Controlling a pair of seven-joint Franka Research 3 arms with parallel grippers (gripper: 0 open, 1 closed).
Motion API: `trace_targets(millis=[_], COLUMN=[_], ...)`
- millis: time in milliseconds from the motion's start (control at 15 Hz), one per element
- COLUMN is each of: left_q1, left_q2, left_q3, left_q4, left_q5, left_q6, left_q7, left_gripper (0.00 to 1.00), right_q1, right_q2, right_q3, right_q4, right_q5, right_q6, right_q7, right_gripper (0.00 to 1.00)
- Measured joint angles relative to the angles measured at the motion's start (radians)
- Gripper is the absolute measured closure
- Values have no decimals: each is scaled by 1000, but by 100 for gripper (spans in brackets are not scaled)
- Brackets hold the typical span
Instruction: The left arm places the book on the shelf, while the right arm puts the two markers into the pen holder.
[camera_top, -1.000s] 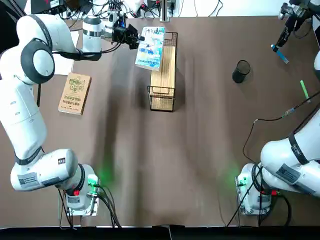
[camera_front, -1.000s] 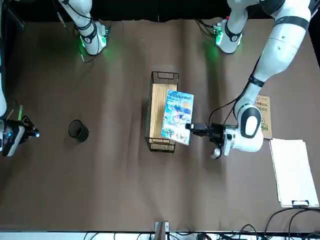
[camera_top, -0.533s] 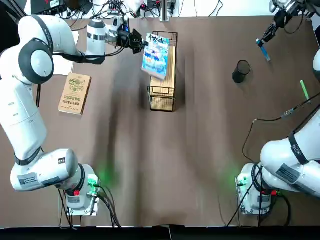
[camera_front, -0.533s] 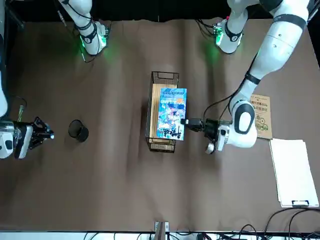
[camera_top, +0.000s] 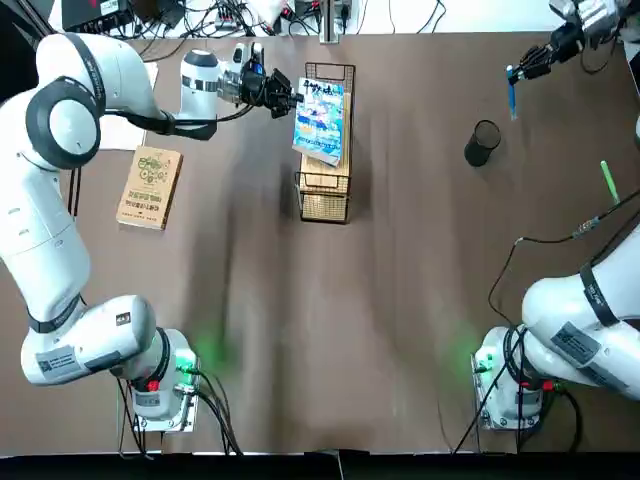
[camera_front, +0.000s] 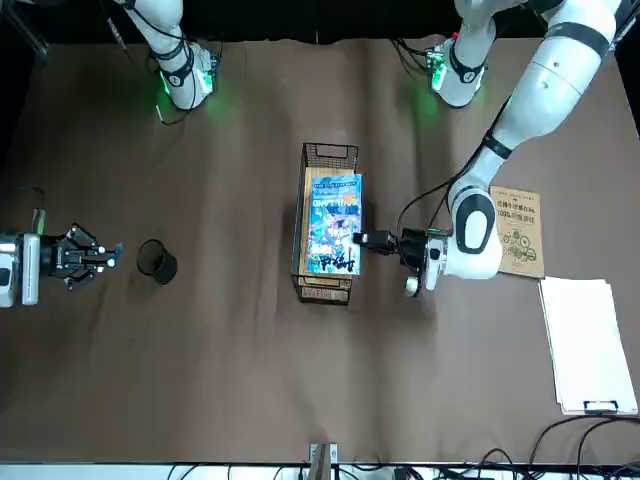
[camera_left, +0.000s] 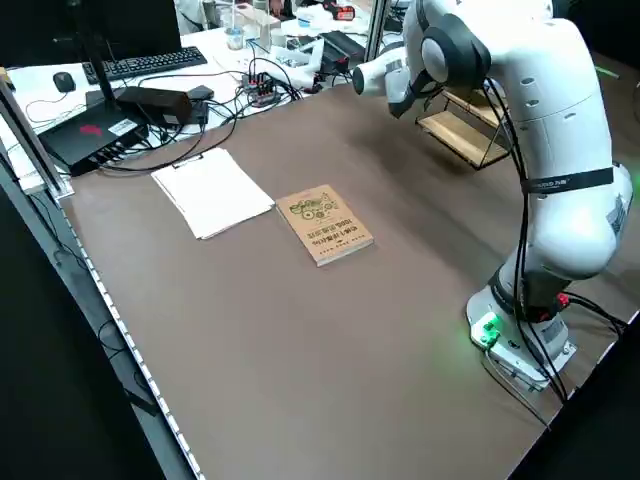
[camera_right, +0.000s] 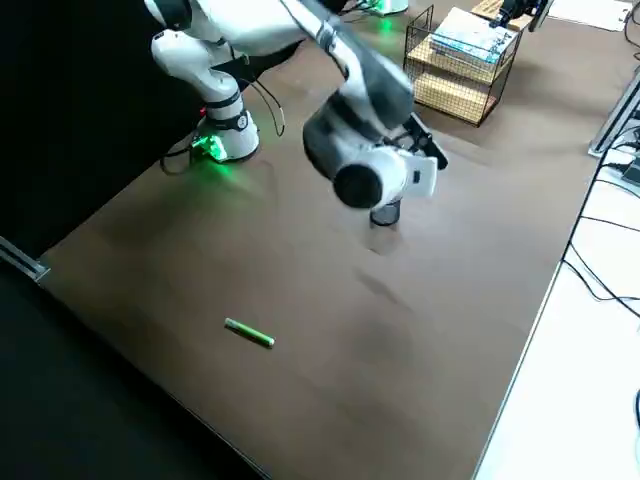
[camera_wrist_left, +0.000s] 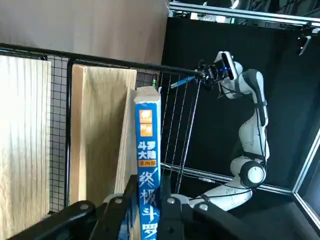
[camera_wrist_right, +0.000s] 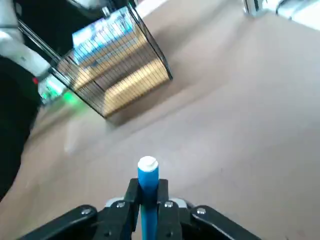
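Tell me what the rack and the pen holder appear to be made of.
Rack: black wire mesh, likely coated metal, given its thin open grid; its boards show pale wood grain. Pen holder: dark and cylindrical, material unclear; perhaps metal.

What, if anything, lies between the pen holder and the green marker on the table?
Only bare tabletop lies between the pen holder and the green marker, as the top view shows.

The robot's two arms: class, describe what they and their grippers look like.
Both arms are white and grey, rounded and jointed, with dark bands, black cables and green-lit bases. The left gripper and right gripper are black, each with two fingers and silvery screws.
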Motion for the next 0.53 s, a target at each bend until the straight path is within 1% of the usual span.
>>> trace_targets(millis=[67,133,333,533], left_q1=[-3,-13,-27,-35], left_q2=[0,0,0,0], left_q3=[-1,-2,-3,-3], left_q4=[-1,-1,-3,-4], left_q5=[-3,-5,-5,-5], left_q6=[7,19,28,34], left_q7=[3,13,16,20], left_gripper=[80,80,80,81], right_q1=[-9,-25,-30,-30], right_q2=[15,54,107,133], right_q3=[0,-1,0,2], right_q4=[-10,-36,-55,-67], right_q5=[37,98,137,153], right_q6=[-4,-12,-48,-58], right_q7=[-34,-120,-187,-241], right_gripper=[82,82,82,82])
